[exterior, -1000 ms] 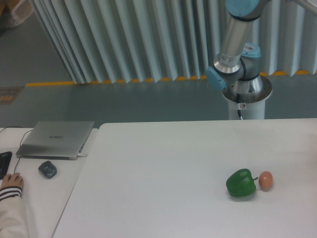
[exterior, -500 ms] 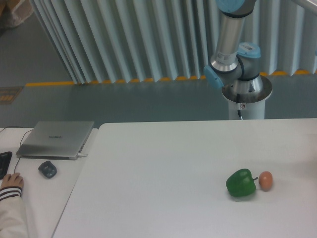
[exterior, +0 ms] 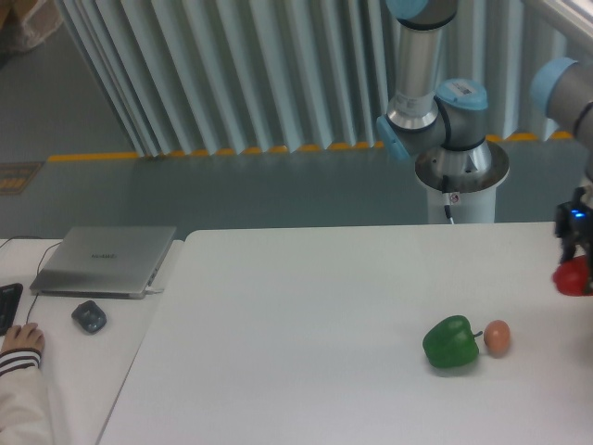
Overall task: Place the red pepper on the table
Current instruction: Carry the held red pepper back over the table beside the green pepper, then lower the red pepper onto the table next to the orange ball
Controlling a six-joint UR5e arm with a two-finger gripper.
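Your gripper is closed around the red pepper, which hangs just under it, above the table and not touching it. The green pepper lies well aside, so the drop spot is free.

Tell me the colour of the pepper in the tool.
Bright red, seen at the fixed camera's right edge.

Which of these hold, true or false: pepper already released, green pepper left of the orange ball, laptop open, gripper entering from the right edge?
1. The red pepper lies released on the table. False: the gripper holds it above the surface.
2. The green pepper is left of the orange ball. True.
3. The laptop is open. False: its lid is closed.
4. The gripper is at the right edge. True.
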